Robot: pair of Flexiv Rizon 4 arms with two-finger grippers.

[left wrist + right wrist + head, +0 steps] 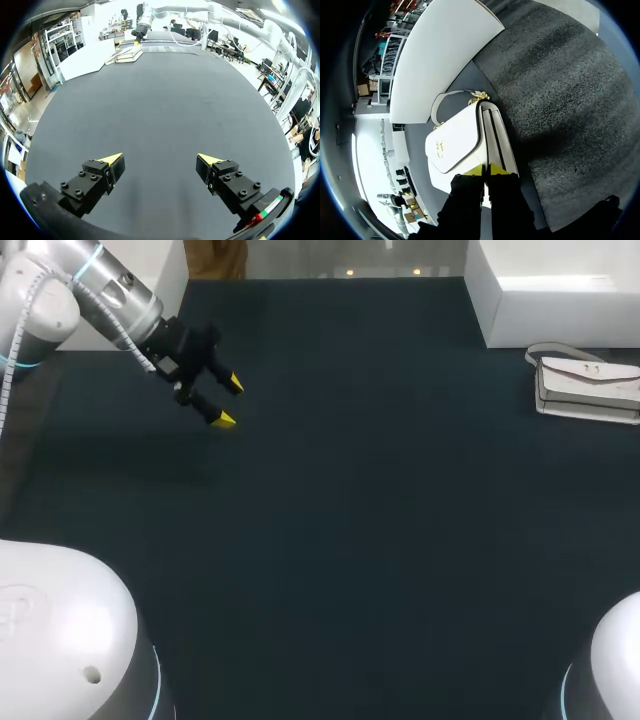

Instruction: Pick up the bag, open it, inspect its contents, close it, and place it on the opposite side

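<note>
Lying beside the white box [560, 300], the bag [588, 388] looks light but stiff, its strap [433, 107] the likeliest hold; right jaws pressed together above it, left jaws spread far off.

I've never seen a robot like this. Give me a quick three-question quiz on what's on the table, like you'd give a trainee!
1. True or false: the left claw is holding the white bag.
2. Pick one. In the head view, the white bag lies:
A) at the far right of the table, next to a white box
B) in the middle of the table
C) directly under the left claw
3. Fill the blank: in the right wrist view, the right claw sits at the bag's edge with its yellow tips close ____.

Key: 1 false, its fingers are open and empty; 2 A; 3 together.
</note>
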